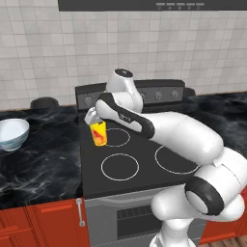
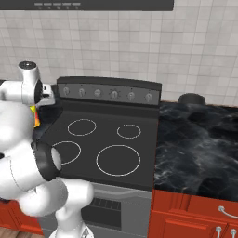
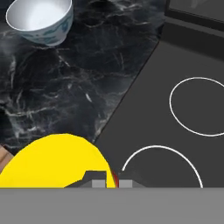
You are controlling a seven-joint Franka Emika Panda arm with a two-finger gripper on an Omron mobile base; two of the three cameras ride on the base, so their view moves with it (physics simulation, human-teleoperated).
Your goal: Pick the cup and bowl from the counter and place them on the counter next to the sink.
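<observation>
- We judge the first carry to be in hand: the gripper (image 1: 93, 119) is closed on the rim of the cup (image 1: 99, 133), which hangs in the air over the left edge of the stovetop (image 1: 137, 159), clear of its surface.
- The bowl (image 1: 12, 133) sits upright on the desk (image 1: 43, 164) at the far left, well apart from the cup and not yet handled.
- In the hand view the cup (image 3: 54, 161) is a broad yellow disc at the bottom, with the bowl (image 3: 40, 19) up and to the left on the black marble desk (image 3: 70, 83).
- Next, we think the cup must travel to the desk beside the sink, stay upright on the way, and be lowered until it rests before the gripper lets go; then the arm must come back for the bowl.
- We cannot place the sink from here, so we cannot say which way the carry should go.
- From the right, the arm covers the grasp; just a yellow and orange sliver of the cup (image 2: 34, 116) peeks out beside the wrist.
- The fingertips are largely lost against the cup in the hand view, so exactly where they pinch the rim is hard to make out.
- The red mark on the cup is too small to read.
</observation>
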